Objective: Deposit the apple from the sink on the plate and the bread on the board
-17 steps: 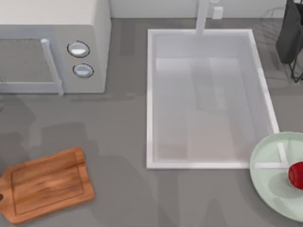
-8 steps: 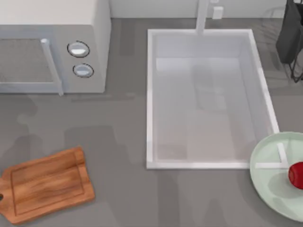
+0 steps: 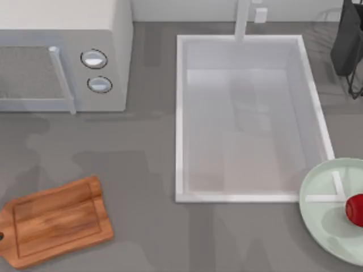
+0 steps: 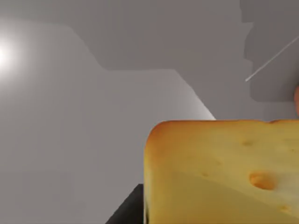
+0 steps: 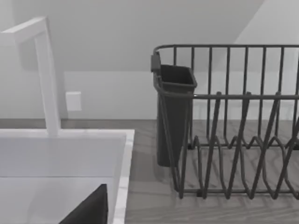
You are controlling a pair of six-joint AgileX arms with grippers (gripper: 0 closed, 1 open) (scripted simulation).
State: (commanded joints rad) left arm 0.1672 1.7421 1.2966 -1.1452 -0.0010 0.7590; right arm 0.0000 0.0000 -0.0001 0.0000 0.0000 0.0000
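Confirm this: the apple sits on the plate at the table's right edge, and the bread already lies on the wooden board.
Not quite. The apple does sit on the plate at the right edge, but the top view shows the board bare. The bread appears close up in the left wrist view, not on the board.

I count one apple [image 3: 355,209], one plate [image 3: 323,218], one sink [image 3: 180,113] with one faucet [image 3: 242,20], and one board [image 3: 57,221]. I also count one bread [image 4: 224,172], one microwave [image 3: 62,56] carrying two dials [image 3: 94,59], and one dish rack [image 5: 233,140].
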